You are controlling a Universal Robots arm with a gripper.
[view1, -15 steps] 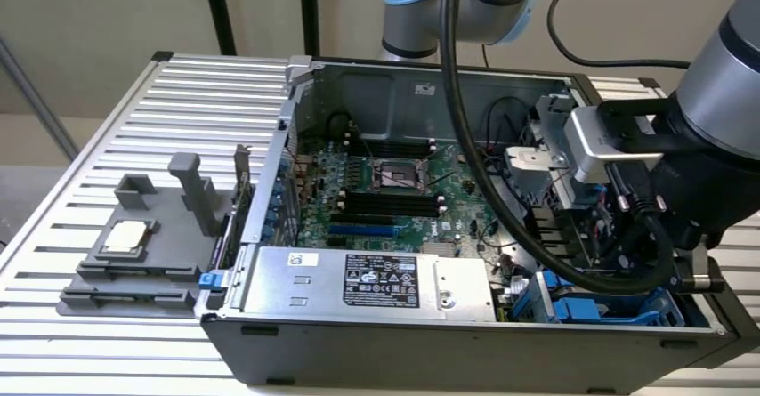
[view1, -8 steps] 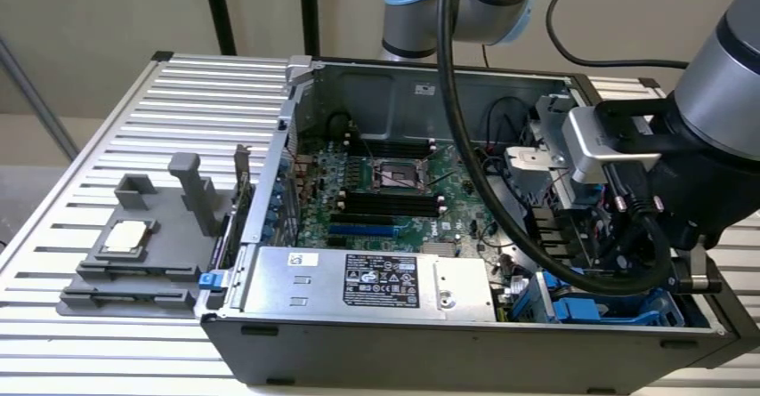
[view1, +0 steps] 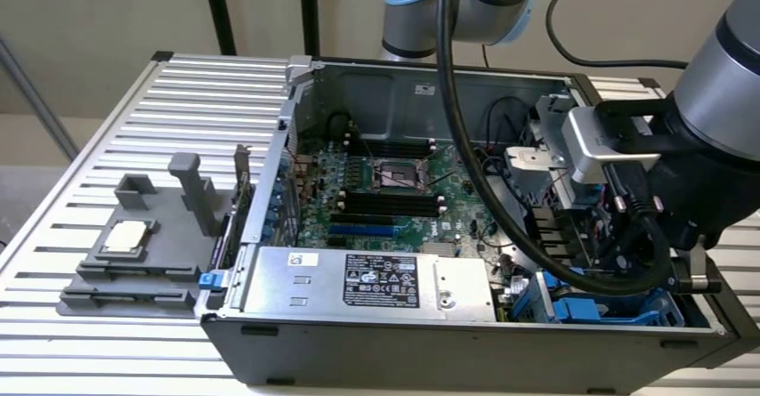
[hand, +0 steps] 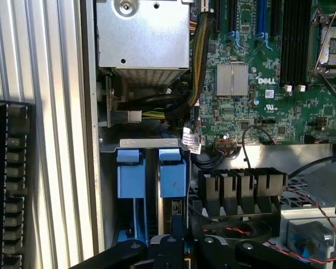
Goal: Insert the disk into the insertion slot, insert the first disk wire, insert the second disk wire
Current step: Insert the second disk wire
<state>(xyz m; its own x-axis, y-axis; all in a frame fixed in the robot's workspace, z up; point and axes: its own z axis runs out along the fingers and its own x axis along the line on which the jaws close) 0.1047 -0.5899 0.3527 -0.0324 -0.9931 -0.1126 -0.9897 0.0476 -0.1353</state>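
Open computer case (view1: 475, 343) on the slatted desk (view1: 71, 343), side panel off, motherboard (view1: 380, 191) exposed. Silver power supply box (view1: 368, 280) along the case's near edge in the exterior view. Grey multi-slot stand (view1: 131, 262) on the desk beside the case, toward the exterior view's left.

Insertion slot (view1: 594, 311) at the case's near corner on the exterior view's right, next to the power supply box. In the wrist view, seen from above as a grey cage (hand: 109, 147) with two bright blue clips side by side.

Disk (hand: 172, 179) standing on edge inside the insertion slot, in the compartment nearer the motherboard, blue frame uppermost, partly covered by the gripper.

Gripper (hand: 171, 238) directly over the insertion slot, pointing down. Jaws set narrow, pinching the disk across its thin upper edge. Black fan housing (hand: 241, 193) just beside the slot, with red and black wires (hand: 319, 216) trailing past it.
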